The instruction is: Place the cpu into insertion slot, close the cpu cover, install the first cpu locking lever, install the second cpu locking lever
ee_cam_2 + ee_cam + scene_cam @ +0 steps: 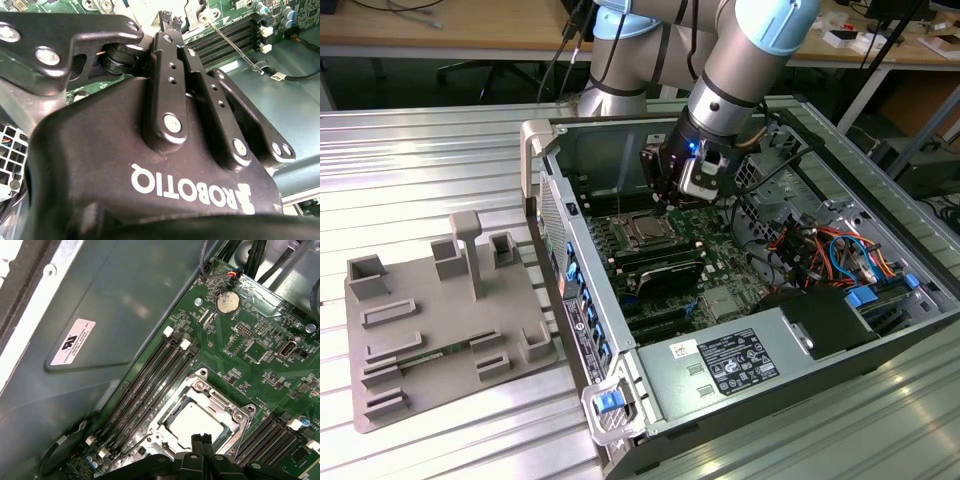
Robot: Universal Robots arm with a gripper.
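The cpu (pixel 194 421) has a silvery-grey top and lies flat in the insertion slot (pixel 150 439) on the green board; it also appears in the exterior view as the cpu (pixel 646 233). The cpu cover (pixel 221 409), a silvery frame, lies down around the cpu's edges. My gripper (pixel 202 439) is shut, its black fingertips together just above the cpu's near edge with nothing between them. In the exterior view my gripper (pixel 669 202) hangs inside the open case right behind the slot. A thin metal locking lever (pixel 235 45) runs slanted past the fingers (pixel 167 30).
Long black memory slots (pixel 150 385) flank the socket on both sides. The case's grey wall (pixel 100 315) is close by. A power supply (pixel 730 365) and bundled cables (pixel 820 250) fill the exterior view's right. A grey fixture plate (pixel 430 320) lies on the table at the left.
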